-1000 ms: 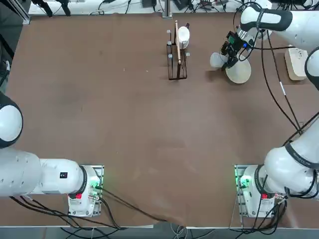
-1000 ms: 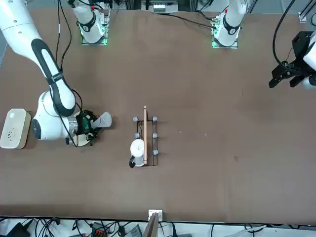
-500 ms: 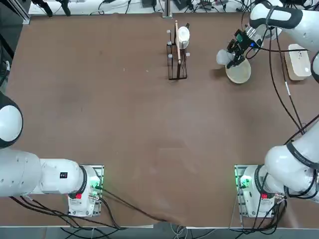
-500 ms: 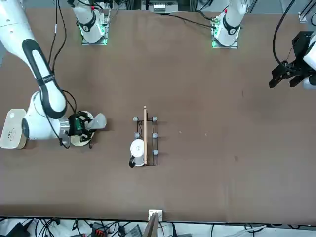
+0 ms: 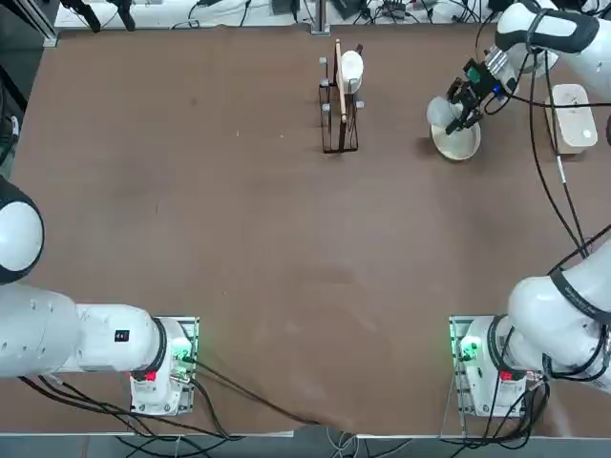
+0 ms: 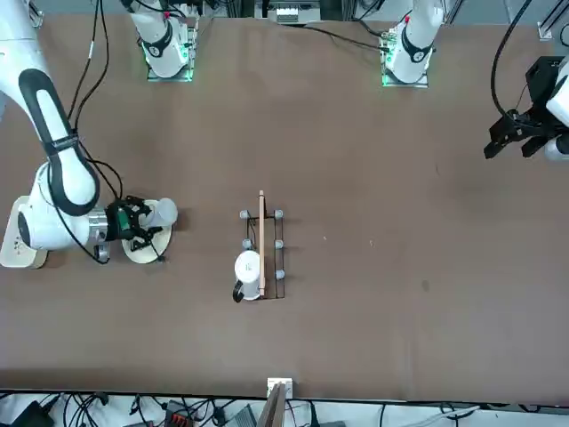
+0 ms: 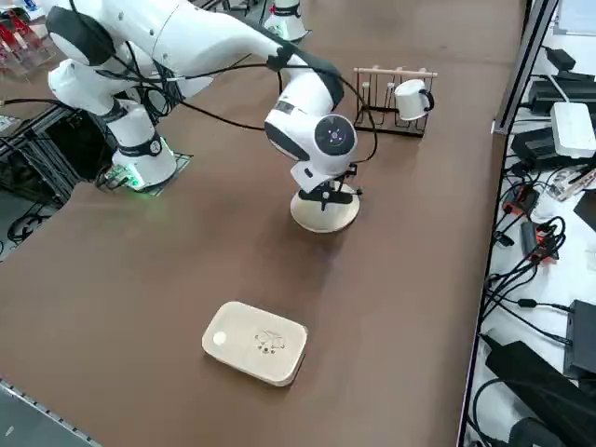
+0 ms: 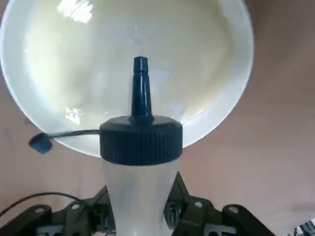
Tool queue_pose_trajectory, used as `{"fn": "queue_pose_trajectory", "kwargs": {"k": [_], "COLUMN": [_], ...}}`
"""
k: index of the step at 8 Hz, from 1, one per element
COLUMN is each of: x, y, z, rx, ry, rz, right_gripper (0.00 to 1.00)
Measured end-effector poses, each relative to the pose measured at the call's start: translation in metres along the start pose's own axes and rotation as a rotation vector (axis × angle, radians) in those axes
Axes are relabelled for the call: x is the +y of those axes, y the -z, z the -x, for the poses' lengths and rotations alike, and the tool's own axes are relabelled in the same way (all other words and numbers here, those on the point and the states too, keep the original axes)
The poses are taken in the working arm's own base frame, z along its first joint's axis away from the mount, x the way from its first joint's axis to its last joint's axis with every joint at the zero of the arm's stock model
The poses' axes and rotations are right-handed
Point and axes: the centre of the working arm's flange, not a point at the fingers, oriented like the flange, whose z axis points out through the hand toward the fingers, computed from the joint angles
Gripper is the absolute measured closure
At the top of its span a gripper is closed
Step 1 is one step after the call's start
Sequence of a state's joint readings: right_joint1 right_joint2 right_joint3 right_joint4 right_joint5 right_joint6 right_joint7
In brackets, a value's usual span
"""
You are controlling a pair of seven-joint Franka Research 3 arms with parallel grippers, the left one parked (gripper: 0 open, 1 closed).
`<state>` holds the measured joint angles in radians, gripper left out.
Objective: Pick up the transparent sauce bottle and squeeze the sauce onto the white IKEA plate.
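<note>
A broad matte brown desk (image 5: pixel 267 239), lightly scuffed, stretches under the arms. Toward its far right part lies the round cream-white IKEA plate (image 5: pixel 458 143), its shallow bowl glossy with reflections. The right pincer (image 8: pixel 140 211) is over the plate area, its two fingers closed around the transparent sauce bottle (image 8: pixel 140 191). The bottle's dark blue cap and tapered nozzle reach over the plate, and a small tethered nozzle cover (image 8: pixel 40 143) hangs off to one side of the cap.

To the right of the plate, well within the desk's edge, sits a white rounded-rectangular dish (image 7: pixel 256 340) with a faint animal drawing on top. To the plate's left, near the far edge, stands a black wire rack (image 5: pixel 329 134) with a pale wooden rod (image 7: pixel 396 72) along it; a white mug (image 7: pixel 410 100) with a black handle is at the rack.

Beyond the desk's far edge runs a white counter (image 7: pixel 577 270) strewn with tangled black cables (image 7: pixel 521 270), dark power adapters and a white box (image 7: pixel 573 128). A metal post (image 5: pixel 320 17) rises at that edge. Black cables trail along the right arm (image 5: pixel 573 296) and bunch around its base.
</note>
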<state>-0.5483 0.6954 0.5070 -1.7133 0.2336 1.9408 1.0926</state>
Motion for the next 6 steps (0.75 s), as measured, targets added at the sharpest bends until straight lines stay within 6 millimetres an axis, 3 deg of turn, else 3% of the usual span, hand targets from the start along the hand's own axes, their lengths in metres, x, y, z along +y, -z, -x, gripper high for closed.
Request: {"fn": "queue_pose_trajectory", "kwargs": {"k": [6], "x": [0.021], "y": [0.028], "z": [-0.008], "rx": [-0.096], "ry": [0.08], "rz": [-0.001], "right_gripper": [0.59]}}
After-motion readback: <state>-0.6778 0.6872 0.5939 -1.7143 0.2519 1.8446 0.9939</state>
